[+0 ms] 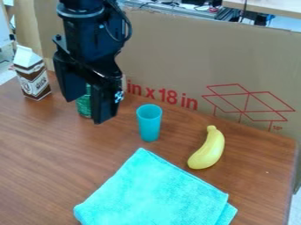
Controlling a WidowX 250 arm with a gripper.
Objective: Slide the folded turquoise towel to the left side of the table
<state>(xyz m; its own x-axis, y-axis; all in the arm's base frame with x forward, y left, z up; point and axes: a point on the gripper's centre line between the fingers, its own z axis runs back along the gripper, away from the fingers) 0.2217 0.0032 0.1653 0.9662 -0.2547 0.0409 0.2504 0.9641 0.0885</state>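
With the black gripper (pixel 85 110) released and spread wide, line up squarely on the green can (pixel 83 105) just behind on the wooden table (pixel 35 145), then close gently (depth being hard to judge here). Swing clear of the teal cup (pixel 149 124) and carton (pixel 33 78), leaving the yellow banana (pixel 208 150) and folded turquoise cloth (pixel 153 191) undisturbed.

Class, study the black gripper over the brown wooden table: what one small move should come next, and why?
I would ease the black two-finger gripper slightly toward the green cylindrical container, fingers open. They stand apart, and the container shows between and partly behind them. The depth between is hard to judge, so a small move seems safest.
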